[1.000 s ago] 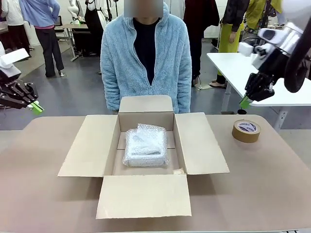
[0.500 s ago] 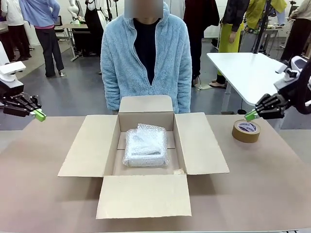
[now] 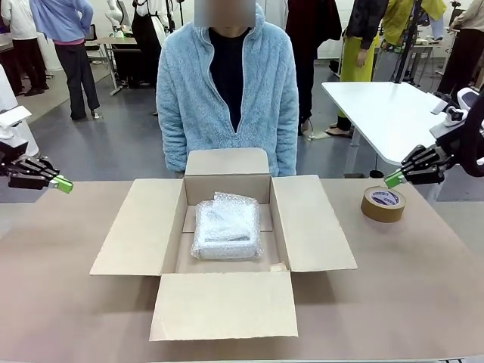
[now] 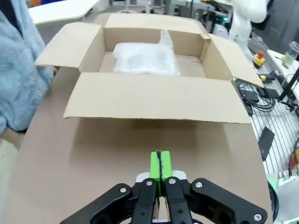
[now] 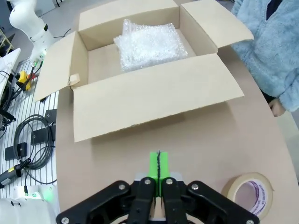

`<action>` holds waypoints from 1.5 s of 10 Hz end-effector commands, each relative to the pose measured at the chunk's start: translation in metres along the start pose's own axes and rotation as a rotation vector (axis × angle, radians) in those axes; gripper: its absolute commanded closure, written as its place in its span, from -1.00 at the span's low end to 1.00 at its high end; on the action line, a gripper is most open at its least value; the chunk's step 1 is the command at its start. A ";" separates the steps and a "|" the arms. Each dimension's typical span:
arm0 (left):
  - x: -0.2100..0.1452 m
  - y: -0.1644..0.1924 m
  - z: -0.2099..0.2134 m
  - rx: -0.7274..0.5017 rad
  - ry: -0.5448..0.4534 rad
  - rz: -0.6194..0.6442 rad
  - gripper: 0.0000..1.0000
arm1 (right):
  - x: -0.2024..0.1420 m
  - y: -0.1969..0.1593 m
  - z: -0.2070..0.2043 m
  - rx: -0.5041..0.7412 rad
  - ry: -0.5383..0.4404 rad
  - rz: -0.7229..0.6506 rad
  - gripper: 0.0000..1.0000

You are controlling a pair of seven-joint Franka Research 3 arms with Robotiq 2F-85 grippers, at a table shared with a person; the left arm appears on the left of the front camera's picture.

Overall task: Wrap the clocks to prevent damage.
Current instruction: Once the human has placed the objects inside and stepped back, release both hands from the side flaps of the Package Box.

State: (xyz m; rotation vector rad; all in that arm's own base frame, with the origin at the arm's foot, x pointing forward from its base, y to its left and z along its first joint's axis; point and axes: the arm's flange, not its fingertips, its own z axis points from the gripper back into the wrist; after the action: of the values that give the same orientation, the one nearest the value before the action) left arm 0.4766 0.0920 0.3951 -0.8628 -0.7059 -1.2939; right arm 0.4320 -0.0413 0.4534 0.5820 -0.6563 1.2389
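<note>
Open cardboard box (image 3: 314, 227) on brown table (image 3: 423, 287), tape roll (image 3: 376, 209) to its right, person in blue fleece (image 3: 261, 98) beyond

Open box (image 3: 224, 304), tape roll (image 3: 383, 204) on table (image 3: 60, 302)

Bright, even indoor light falling from overhead across all views. Flaps of cardboard box (image 3: 227, 302) casting soft shadows onto table (image 3: 423, 287), darkest under near flap in left wrist view. Box interior sitting slightly dimmer. Small whitish highlights glinting on bubble wrap bundle (image 3: 225, 227). Front view rendering sharp. Wrist views bowing straight edges toward corners; far background softening slightly.
</note>
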 end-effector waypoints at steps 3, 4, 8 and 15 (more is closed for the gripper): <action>0.004 -0.029 -0.010 -0.018 0.078 0.024 0.99 | 0.000 0.007 -0.005 -0.004 0.049 -0.078 0.98; -0.005 -0.021 -0.009 0.013 -0.002 0.022 0.99 | 0.003 0.001 -0.002 0.004 0.003 0.007 0.98; -0.011 -0.022 -0.012 0.023 -0.021 0.032 0.99 | -0.005 0.002 -0.004 0.007 -0.008 0.047 0.98; -0.033 -0.027 -0.015 0.058 -0.068 0.019 0.99 | -0.038 -0.001 -0.003 -0.032 -0.093 0.057 0.98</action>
State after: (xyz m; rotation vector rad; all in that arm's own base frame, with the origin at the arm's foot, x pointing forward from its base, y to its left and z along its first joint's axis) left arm 0.4424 0.0942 0.3629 -0.8625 -0.8049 -1.2383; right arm 0.4285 -0.0597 0.4197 0.6088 -0.7765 1.2593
